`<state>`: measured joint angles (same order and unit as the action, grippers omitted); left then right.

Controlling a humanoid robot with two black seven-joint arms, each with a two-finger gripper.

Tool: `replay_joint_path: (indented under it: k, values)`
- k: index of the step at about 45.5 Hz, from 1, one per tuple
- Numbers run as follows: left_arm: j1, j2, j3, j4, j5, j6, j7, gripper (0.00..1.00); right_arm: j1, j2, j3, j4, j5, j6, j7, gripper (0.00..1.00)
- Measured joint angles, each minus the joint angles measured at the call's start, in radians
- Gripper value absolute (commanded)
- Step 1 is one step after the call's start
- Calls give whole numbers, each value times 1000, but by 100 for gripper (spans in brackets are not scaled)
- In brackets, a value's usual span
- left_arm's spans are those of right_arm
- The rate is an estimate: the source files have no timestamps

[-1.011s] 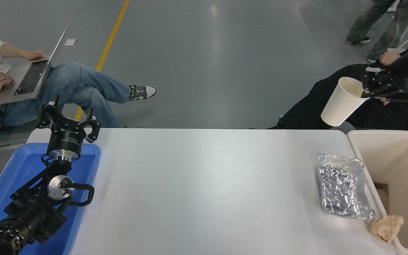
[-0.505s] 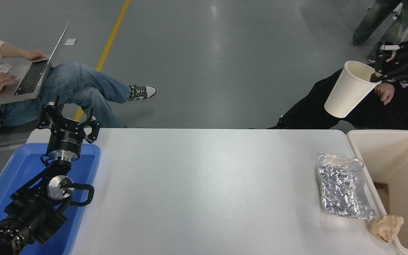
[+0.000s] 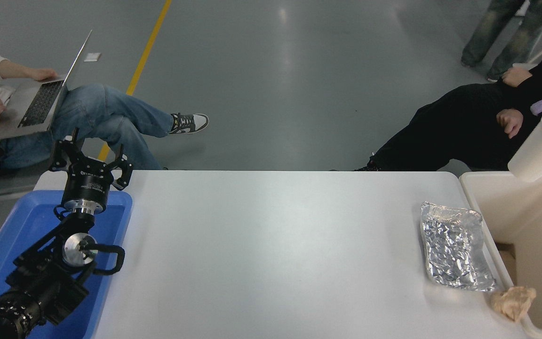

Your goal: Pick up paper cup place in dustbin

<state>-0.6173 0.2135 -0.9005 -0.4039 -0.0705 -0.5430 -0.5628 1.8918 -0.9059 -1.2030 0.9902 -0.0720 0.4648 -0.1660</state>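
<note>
The white paper cup (image 3: 540,147) hangs tilted in the air at the right edge, its mouth toward the upper right and cut off by the frame, just above the far rim of the cream-beige dustbin (image 3: 534,221). The right gripper is out of view past the right edge, so what holds the cup is hidden. The left gripper (image 3: 90,160) is open and empty, parked over the blue tray (image 3: 26,221) at the lower left.
A crumpled silver foil tray (image 3: 454,249) lies on the white table (image 3: 271,245) beside the dustbin. A tan paper wad (image 3: 513,301) rests on the bin's near rim. A person with a laptop (image 3: 40,99) sits far left; a person in black (image 3: 468,127) sits far right.
The cup has moved right and down, from above the floor to over the dustbin's far rim. The right gripper has gone out of the picture at the right edge.
</note>
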Motion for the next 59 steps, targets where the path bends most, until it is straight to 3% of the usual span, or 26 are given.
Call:
replay_joint_path:
  k: [8,23,52,55,56,59]
  values:
    - [0,0,0,0,0,0,0,99,-325,-6,176,-149,-6,-142,1,0]
    - [0,0,0,0,0,0,0,99,-750,117,408,-447,1,-295,0,0]
    - [0,0,0,-1,0,0,0,99,-1120,319,658,-802,2,-392,-9,0]
    - [0,0,0,-1,0,0,0,99,-1124,321,659,-803,2,-395,-9,30]
    - [0,0,0,-1,0,0,0,99,-1127,323,661,-804,2,-397,-9,44]
    - [0,0,0,-1,0,0,0,99,-1130,326,661,-801,3,-399,-9,67]
